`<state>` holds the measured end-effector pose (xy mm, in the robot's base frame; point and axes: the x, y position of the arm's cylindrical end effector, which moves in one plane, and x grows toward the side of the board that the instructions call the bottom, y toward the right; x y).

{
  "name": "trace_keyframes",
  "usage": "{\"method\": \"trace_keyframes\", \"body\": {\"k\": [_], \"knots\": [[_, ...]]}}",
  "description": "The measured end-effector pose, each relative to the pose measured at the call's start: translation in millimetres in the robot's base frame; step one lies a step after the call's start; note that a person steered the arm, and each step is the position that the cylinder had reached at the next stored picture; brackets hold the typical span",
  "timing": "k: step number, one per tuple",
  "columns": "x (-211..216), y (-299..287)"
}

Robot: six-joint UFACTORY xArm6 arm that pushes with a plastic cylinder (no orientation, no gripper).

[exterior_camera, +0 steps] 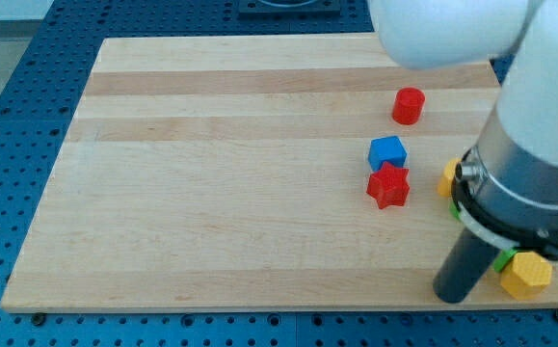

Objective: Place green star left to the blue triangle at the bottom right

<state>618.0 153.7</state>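
**Operator:** Start close. Where are you on the board?

**Arm:** Look to the view's bottom right. My tip (449,292) sits on the wooden board (221,193) near its bottom edge. It is the end of a plain dark rod, so you have no pincer there to read as wide, narrow or holding.

**Operator:** And the green one I asked about?

**Arm:** You can see only a sliver of a green block (502,258), at about 2 o'clock from my tip and near it. My own body hides the rest, so you cannot make out its shape, and I cannot tell whether the rod touches it. A yellow block (527,275) lies just beside the green one, at 3 o'clock from my tip, by the board's bottom edge.

**Operator:** Further up?

**Arm:** At 11 o'clock from my tip, well apart, you find a red star (388,185). A blue block (387,151) lies at its 12 o'clock, seemingly touching it. At the star's 3 o'clock, the edge of a second yellow block (447,177) pokes out from behind my body. Farthest off, at 1 o'clock from the blue block, stands a red cylinder (408,105), apart from the rest.
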Motion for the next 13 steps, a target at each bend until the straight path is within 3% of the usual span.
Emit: {"method": "trace_keyframes", "body": {"k": [4, 7, 10, 11, 12, 13], "knots": [[-0.4, 0.7], [-96.9, -16.0], [-191.9, 33.1], [-199.0, 54.8], [-188.9, 114.3], [-131.6, 166.8]]}}
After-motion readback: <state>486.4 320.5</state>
